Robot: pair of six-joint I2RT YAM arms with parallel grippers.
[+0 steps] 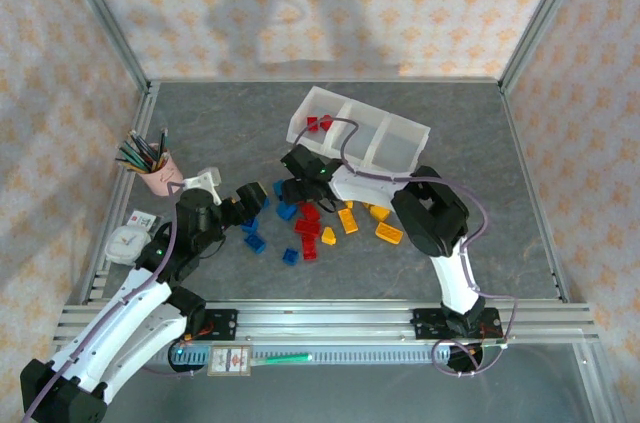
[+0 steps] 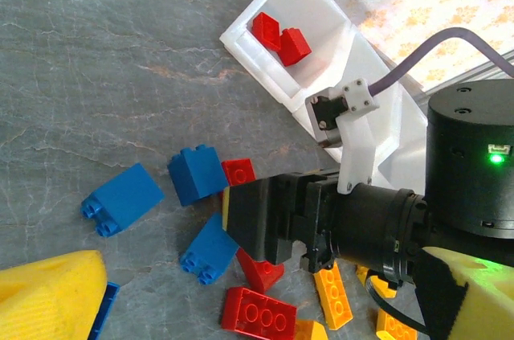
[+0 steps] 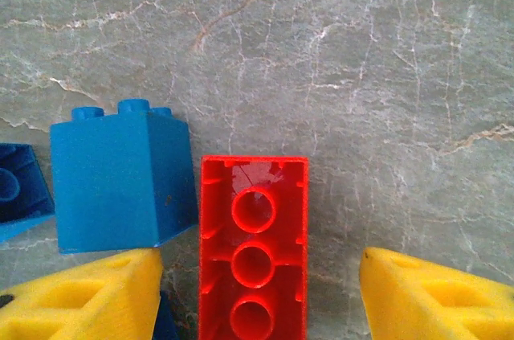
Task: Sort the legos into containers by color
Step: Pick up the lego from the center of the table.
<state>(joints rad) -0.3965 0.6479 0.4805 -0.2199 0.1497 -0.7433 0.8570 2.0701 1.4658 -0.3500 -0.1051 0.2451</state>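
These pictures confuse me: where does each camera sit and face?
Top: above and behind, looking down on the table; left arm, right arm show.
Left wrist: on the left arm, facing the tray; its yellow fingers show.
Right wrist: on the right arm, straight down at a red brick between its yellow fingers.
Shared: the tray, top and left wrist.

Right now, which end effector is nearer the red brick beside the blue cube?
Right: the right end effector straddles the red brick; the left end effector sits to its left.

grey table (image 1: 230,128) strewn with legos (image 1: 308,227)
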